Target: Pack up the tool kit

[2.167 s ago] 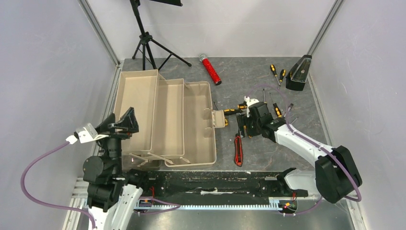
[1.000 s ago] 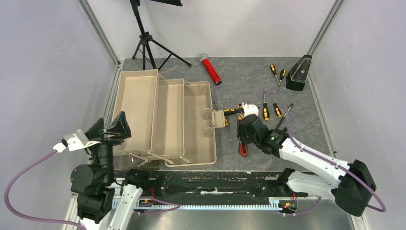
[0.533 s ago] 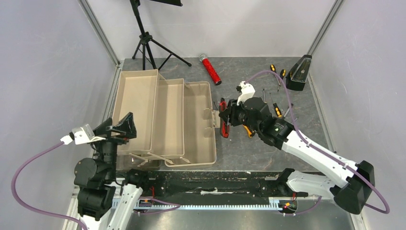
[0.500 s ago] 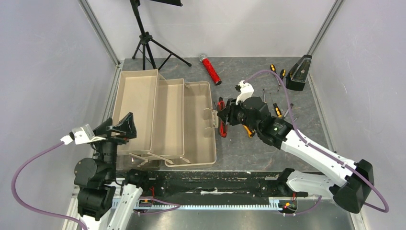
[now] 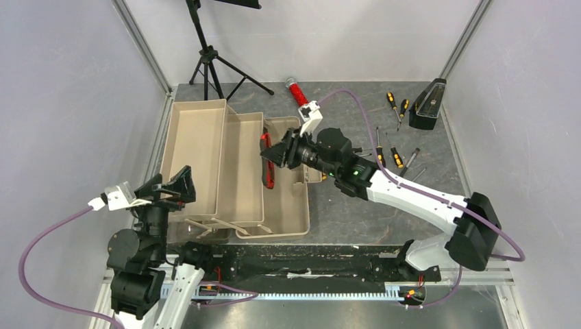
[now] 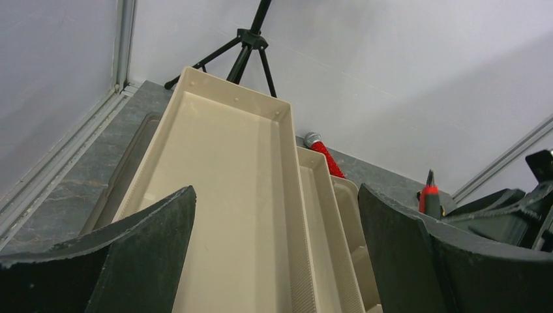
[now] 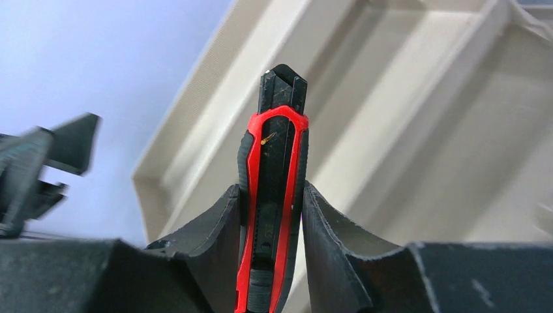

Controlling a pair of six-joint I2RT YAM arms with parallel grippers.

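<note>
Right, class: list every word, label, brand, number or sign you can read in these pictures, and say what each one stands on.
No text can be read in any view.
Red and black utility knife, clamped in the right gripper: a tiny yellow mark near its tip, too small to read.
Tan plastic toolbox: no lettering shows.
</note>
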